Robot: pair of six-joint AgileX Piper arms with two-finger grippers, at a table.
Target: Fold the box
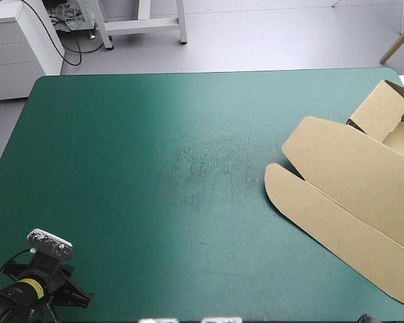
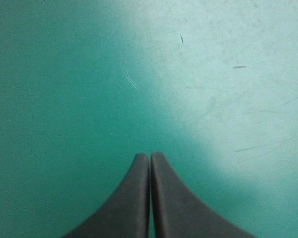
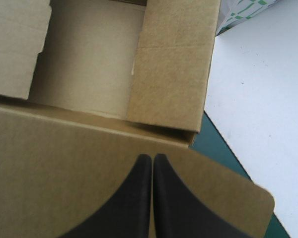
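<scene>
Just 1 box (image 1: pixel 350 195), L tool (image 2: pixel 150 156), R tool (image 3: pixel 152 157), closed

Your left tool (image 2: pixel 150 156) is closed: both black fingers (image 2: pixel 124 198) are pressed side to side, tips meeting in one pointed arch. Left arm (image 1: pixel 23 291) sits low at the near left corner of the tabletop (image 1: pixel 188 168), with a yellow band on its wrist. Your right tool (image 3: pixel 152 157) is in the same state, fingers tip to tip. Right arm is nearly out of the high view; only a dark sliver shows at the near right edge.
</scene>
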